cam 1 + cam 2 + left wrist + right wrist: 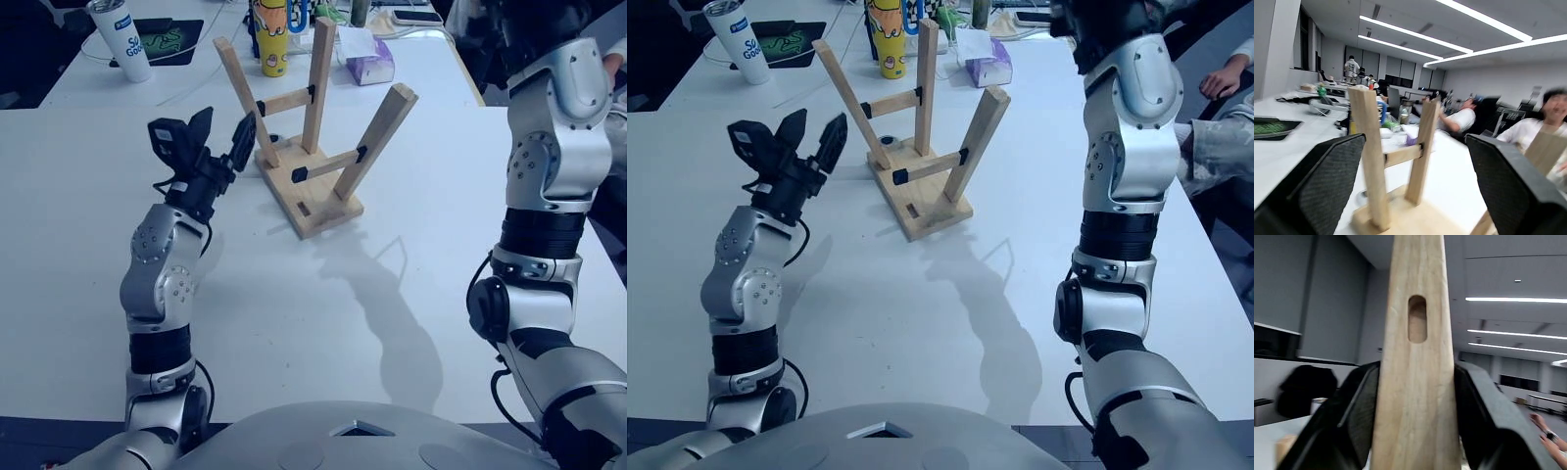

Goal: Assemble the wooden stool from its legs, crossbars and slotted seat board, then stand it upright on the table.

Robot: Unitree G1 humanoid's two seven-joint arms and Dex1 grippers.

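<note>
White tabletop (294, 323) stretched under my arms, a second white table (431, 73) stood butted against it behind, and further off was an open office under long ceiling light strips (1415, 34). The partly built stool (312, 147) sat upside down on the tabletop. Its slotted seat board (328, 211) lay flat, with three legs (377, 137) pointing up and one crossbar (286, 101) joining two of them, the other fixed to the third leg with its far end free.

On the second table, behind and to the left of the stool, stood a lidded white tumbler (120, 37) beside a black mat (167, 41). Straight behind the stool was a yellow cup (272, 44), and I could not tell what it held. Behind and to the right lay a purple tissue box (370, 69) with a tissue standing out of it.

My left gripper (227, 122) hovered close beside the stool on its left, fingers spread wide and holding nothing. My right gripper (1415, 382) was clamped on a loose wooden leg (1418, 293) that had an oval slot, one finger pressed to each side.
</note>
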